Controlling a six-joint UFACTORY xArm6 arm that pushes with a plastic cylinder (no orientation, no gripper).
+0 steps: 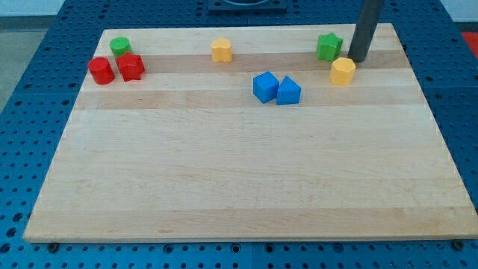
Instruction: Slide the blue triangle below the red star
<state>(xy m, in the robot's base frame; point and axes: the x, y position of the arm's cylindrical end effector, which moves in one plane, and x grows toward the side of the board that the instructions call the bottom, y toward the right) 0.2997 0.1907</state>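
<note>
The blue triangle (288, 91) lies in the upper middle of the wooden board (239, 187), touching a blue cube (265, 86) on its left. The red star (131, 66) sits far off at the view's upper left, touching a rounder red block (101, 70) on its left. My tip (356, 60) is at the view's upper right, just right of a green star (328, 46) and a yellow block (343, 71), close to both. It is well to the right of and above the blue triangle, not touching it.
A green round block (120, 46) sits just above the two red blocks. A second yellow block (221, 50) lies near the top edge, left of centre. The board rests on a blue perforated table.
</note>
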